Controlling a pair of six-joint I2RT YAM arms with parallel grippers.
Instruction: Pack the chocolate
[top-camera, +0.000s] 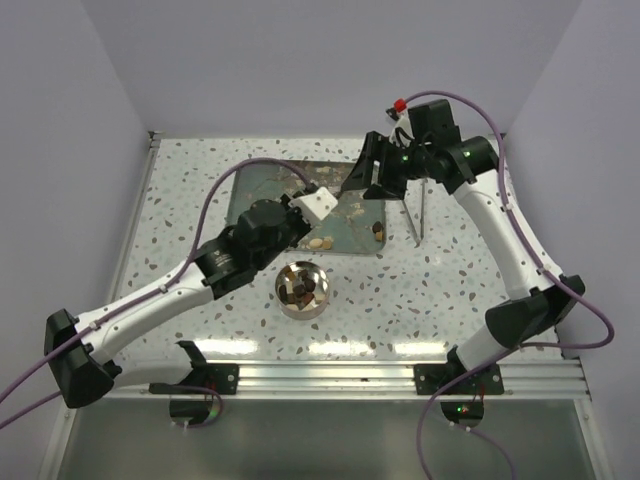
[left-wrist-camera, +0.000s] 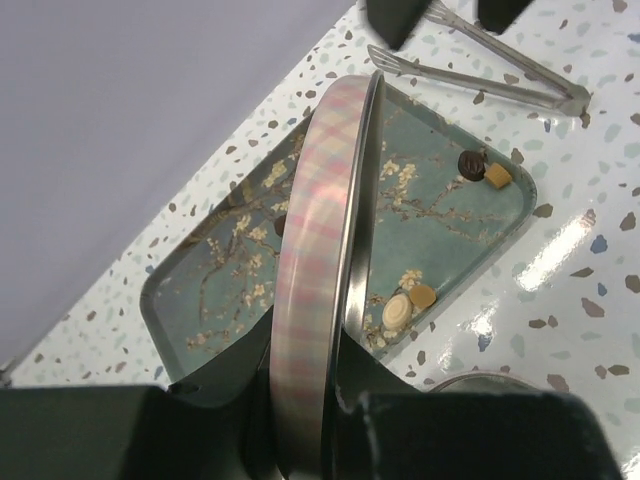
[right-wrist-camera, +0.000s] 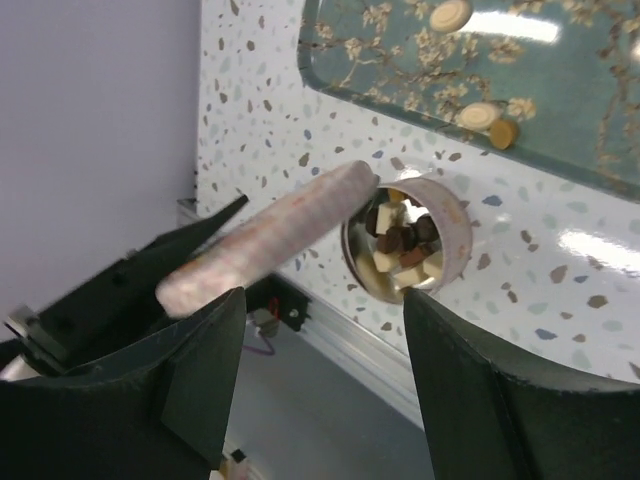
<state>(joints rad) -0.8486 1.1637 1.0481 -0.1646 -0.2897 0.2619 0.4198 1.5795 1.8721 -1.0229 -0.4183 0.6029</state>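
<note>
The left arm (top-camera: 160, 295) reaches in over the near-left part of the tray (left-wrist-camera: 200, 290). The left jaws are clenched on a round lid (left-wrist-camera: 315, 300), gripping it by its rim. The lid is held on edge above the tray's middle, and its side band shows a pale pink check.

The tray is teal with a blossom pattern and lies flat on the speckled table (top-camera: 450, 300). Just off its near edge stands a round tin (right-wrist-camera: 455, 235), uncovered. Most of the chocolate (right-wrist-camera: 400, 245) is heaped in the tin as dark, tan and cream pieces.

A few pieces lie loose on the tray. A cream disc (left-wrist-camera: 398, 312) and a tan piece (left-wrist-camera: 423, 296) touch each other by the near edge. A dark round piece (left-wrist-camera: 471, 163) lies against a tan square (left-wrist-camera: 498, 176) close to the right edge.

The right jaws hang above the tray's far right corner, spread apart with nothing between them. Just beyond the tray's right edge, metal tongs (left-wrist-camera: 480, 75) lie on the table. The right arm (top-camera: 500, 225) rises past them from the near right.
</note>
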